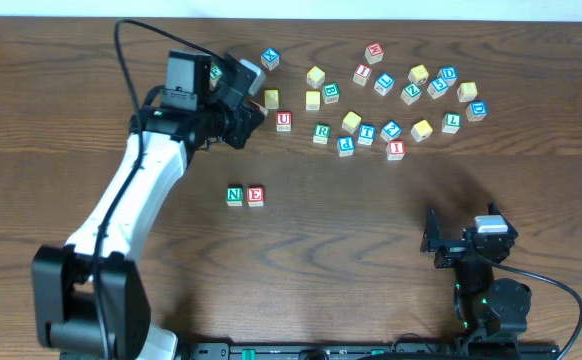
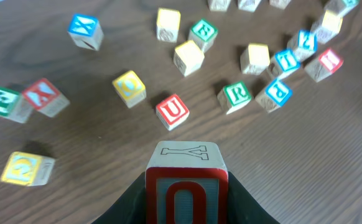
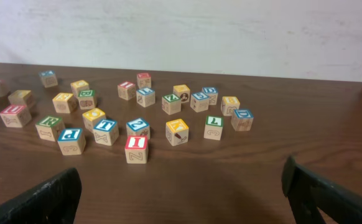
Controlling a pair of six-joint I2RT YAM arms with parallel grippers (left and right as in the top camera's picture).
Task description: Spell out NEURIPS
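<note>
**Left wrist view.** Nearest the lens is the held cube [image 2: 186,163], clamped in the left gripper [image 2: 186,205] with one finger on each side face. Its top face shows an outlined Y. The front face shows a rounded red letter cut off by the frame edge, so O or U cannot be determined. Just ahead of the gripper and apart from it stands the U [image 2: 172,111], letter up and free on all sides. Further ahead and to the right, R [image 2: 236,96] and P [image 2: 274,93] stand just beside each other.

**Overhead view.** N [image 1: 234,195] and E [image 1: 256,195] stand side by side, well apart from the left gripper, toward its arm's base. I [image 1: 395,150] lies far ahead of it in the loose cluster [image 1: 411,95].

**Right wrist view.** On the right gripper [image 3: 187,199] the jaws are wide apart and empty. The cluster lies well ahead, with I nearest.

**Assessment.** The cubes are judged light, rigid wood and not fragile, though the painted faces may be slick. The grip should fall on two opposite flat sides, centred and square, as a corner hold would likely twist. R and P leave little finger room between them.
</note>
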